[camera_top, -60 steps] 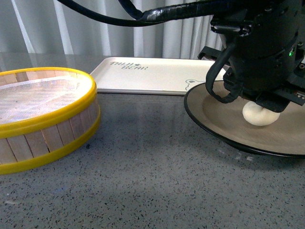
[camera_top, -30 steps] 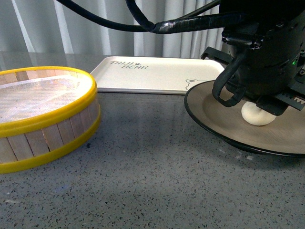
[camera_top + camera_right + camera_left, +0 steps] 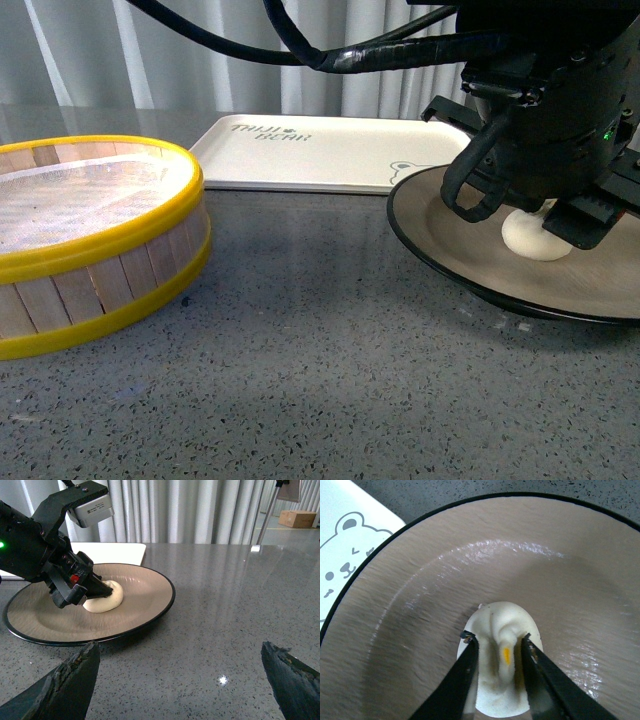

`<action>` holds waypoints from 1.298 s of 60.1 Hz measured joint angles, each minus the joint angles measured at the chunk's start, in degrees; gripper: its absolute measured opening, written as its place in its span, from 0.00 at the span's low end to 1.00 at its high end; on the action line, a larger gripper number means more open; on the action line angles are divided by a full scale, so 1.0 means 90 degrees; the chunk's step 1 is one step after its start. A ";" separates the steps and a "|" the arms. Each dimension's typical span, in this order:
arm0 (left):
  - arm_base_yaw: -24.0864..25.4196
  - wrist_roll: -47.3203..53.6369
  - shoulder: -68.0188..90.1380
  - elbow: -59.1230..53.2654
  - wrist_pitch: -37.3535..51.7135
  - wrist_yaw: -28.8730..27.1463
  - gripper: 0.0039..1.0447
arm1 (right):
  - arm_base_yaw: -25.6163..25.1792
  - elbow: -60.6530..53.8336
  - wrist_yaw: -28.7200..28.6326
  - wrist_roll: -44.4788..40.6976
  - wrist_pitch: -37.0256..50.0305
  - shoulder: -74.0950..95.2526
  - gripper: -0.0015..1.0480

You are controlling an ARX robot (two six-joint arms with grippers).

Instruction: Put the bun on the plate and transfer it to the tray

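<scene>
Left pincer [image 3: 499, 639]: narrow, nipping the bun [image 3: 495, 617] across its top pleat, one finger either side of the yellow dot. The bun's base sits flat on the plate [image 3: 470, 555], near plate centre, so I read the step in hand as the release.

How I'd do it:
- Open slowly and evenly. The dough looks soft and is dented at the tips, so it may cling to one finger.
- Don't lift until both tips are clear of the pleat, then go straight up. Any sideways drag would smear or tip the bun.
- Avoid pressing down, since that would flatten it.

Front view: the plate is at 3 o'clock on the table [image 3: 300, 380], the tray [image 3: 320, 155] at 12 and the basket [image 3: 100, 250] at 9, close together. The plate rim at its 11 o'clock overlaps the tray's bear corner in view; I can't tell whether they touch.

Right pincer [image 3: 180, 650]: spread wide, holding nothing, hanging over bare table near the plate's rim.

For the transfer, grip the rim and keep the plate level. It's a short move toward 11–12.
</scene>
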 joint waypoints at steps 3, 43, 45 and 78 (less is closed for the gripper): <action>0.0010 0.0000 -0.0002 0.0010 -0.0010 0.0000 0.44 | 0.0000 0.0000 0.0000 -0.0002 0.0000 0.0000 0.92; 0.0767 -0.0367 -0.0721 0.0216 -0.0187 0.0391 0.94 | 0.0000 0.0000 0.0002 0.0000 0.0000 0.0000 0.92; 0.0855 -0.0389 -0.0833 0.0151 -0.0155 0.0403 0.94 | 0.0000 0.0000 0.0002 0.0000 0.0000 0.0000 0.92; 0.5248 -0.0658 -0.5333 -0.4782 0.1025 0.1513 0.94 | 0.0000 0.0000 0.0000 0.0000 0.0000 0.0000 0.92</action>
